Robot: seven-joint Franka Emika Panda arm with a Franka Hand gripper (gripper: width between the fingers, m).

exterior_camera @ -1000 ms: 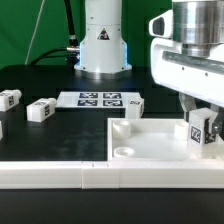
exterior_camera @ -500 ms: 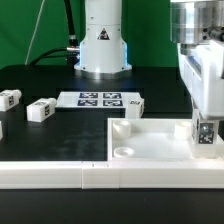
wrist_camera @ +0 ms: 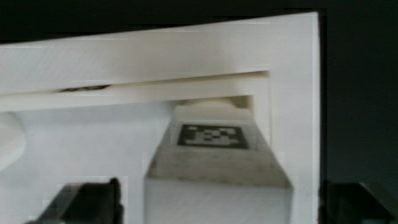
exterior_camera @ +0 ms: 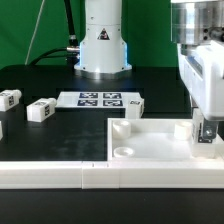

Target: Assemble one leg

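My gripper (exterior_camera: 206,127) is at the exterior view's right, over the near right corner of the big white panel (exterior_camera: 150,142). It is opening around the leg (exterior_camera: 207,134), a small white block with a black-and-white tag, standing upright at that corner. In the wrist view the leg (wrist_camera: 217,150) stands between my two dark fingers (wrist_camera: 89,200), tag facing the camera, with the panel (wrist_camera: 107,90) behind it. The gripper (wrist_camera: 226,208) straddles the leg. The leg's lower end and the corner socket are hidden.
Other loose legs lie at the exterior view's left (exterior_camera: 10,98) (exterior_camera: 40,110), and one (exterior_camera: 133,108) lies behind the panel. The marker board (exterior_camera: 100,99) lies in front of the robot base. A long white rail (exterior_camera: 60,175) runs along the front. An open socket (exterior_camera: 123,151) shows at the panel's near left corner.
Since one second ago my gripper has turned about its axis with the leg. Nothing but my fingers has moved in the last half second.
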